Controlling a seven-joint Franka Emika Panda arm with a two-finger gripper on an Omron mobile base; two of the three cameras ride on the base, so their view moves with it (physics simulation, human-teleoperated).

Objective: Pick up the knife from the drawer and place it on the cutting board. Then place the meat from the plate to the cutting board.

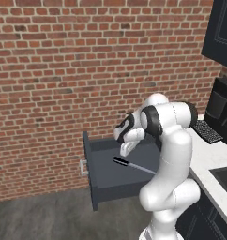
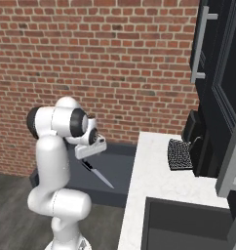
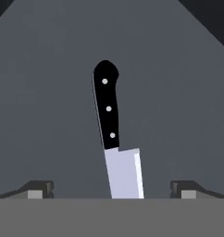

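The dark navy-grey drawer (image 1: 108, 180) stands pulled open toward the brick wall, its silver handle at the left end. On its floor lies the knife (image 1: 134, 165), black handle to the left and blade pointing toward the arm. My gripper (image 1: 126, 150) hangs just above the knife, open and empty. In the hand view the knife (image 3: 115, 139) runs up between the two widely spread fingertips (image 3: 40, 189). From the right base view the gripper (image 2: 89, 152) sits over the knife (image 2: 97, 175) in the drawer (image 2: 117, 163). The cutting board, plate and meat are out of view.
A white marble counter (image 2: 154, 166) runs beside the drawer, with a dark sink (image 2: 188, 224) and a black mesh item (image 2: 179, 154) on it. Tall dark cabinet doors (image 2: 222, 73) rise at the right. A black appliance (image 1: 223, 108) stands on the counter.
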